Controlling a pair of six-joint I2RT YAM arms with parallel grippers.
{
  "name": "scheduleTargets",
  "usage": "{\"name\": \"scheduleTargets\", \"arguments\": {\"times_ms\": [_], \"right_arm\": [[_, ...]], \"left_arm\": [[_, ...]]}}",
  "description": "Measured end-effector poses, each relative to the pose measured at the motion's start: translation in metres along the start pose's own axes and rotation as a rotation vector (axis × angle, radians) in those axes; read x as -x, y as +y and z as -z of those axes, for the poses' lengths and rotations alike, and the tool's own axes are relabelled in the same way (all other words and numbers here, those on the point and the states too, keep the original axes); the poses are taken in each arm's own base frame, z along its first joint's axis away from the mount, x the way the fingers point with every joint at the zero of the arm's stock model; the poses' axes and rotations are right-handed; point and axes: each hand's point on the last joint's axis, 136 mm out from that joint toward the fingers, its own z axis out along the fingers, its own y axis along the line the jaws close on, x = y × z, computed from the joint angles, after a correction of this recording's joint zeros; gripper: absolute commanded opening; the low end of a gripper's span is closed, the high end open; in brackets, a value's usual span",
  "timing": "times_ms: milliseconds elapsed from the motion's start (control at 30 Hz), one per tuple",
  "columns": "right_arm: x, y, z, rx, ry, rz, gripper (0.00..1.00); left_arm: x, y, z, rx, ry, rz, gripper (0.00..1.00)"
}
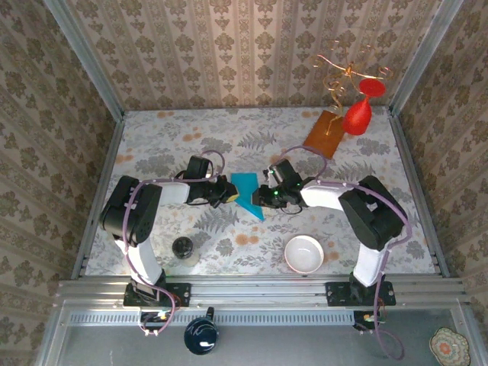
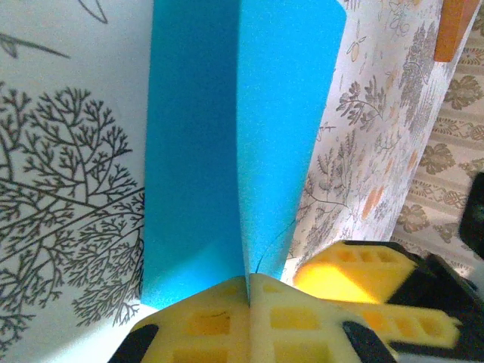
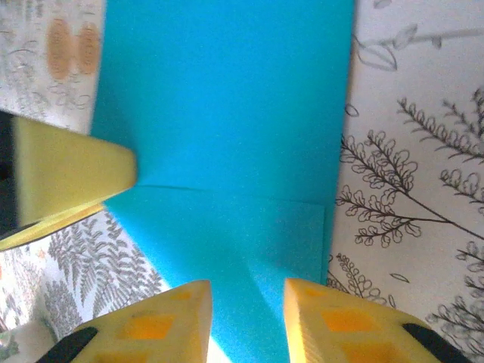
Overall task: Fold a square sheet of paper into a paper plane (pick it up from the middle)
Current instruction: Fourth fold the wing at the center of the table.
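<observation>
The square sheet of paper (image 1: 245,191) is teal-blue and lies mid-table, folded narrower, with a pointed corner toward the near edge. My left gripper (image 1: 227,194) comes in from the left. In the left wrist view it (image 2: 249,283) is shut on a raised crease of the paper (image 2: 227,136). My right gripper (image 1: 264,195) faces it from the right. Its fingers stand apart (image 3: 248,318) over the flat paper (image 3: 227,113), holding nothing. The left finger (image 3: 68,178) shows at the sheet's far edge. The paper plane is still being folded.
A white bowl (image 1: 304,254) sits near the front right, and a dark round jar (image 1: 182,246) near the front left. An orange-brown board (image 1: 323,133), a red glass-shaped ornament (image 1: 358,114) and a gold wire stand (image 1: 347,72) are at the back right. Patterned walls enclose the table.
</observation>
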Motion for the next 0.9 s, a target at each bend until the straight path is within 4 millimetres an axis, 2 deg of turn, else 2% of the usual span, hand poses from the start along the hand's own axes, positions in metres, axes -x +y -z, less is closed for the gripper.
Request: {"name": "scheduleTargets", "arguments": {"times_ms": [200,300,433,533,700,900], "right_arm": [[0.014,0.002,0.032,-0.093,-0.146,0.134,0.40],[0.011,0.006,0.038,-0.186,-0.199,0.239,0.43],[-0.008,0.024,0.030,-0.252,-0.210,0.396,0.44],[-0.019,0.031,0.014,-0.311,-0.188,0.494,0.44],[-0.021,0.032,-0.008,-0.387,-0.178,0.567,0.43],[-0.013,0.024,-0.015,-0.454,-0.192,0.594,0.40]], "left_arm": [[0.007,-0.008,0.009,0.056,-0.059,-0.009,0.05],[0.012,-0.017,0.012,0.062,-0.084,-0.024,0.05],[0.017,-0.023,0.013,0.070,-0.099,-0.027,0.05],[0.019,-0.024,0.014,0.076,-0.104,-0.025,0.05],[0.020,-0.023,0.015,0.085,-0.109,-0.016,0.05],[0.019,-0.024,0.013,0.088,-0.107,-0.012,0.05]]}}
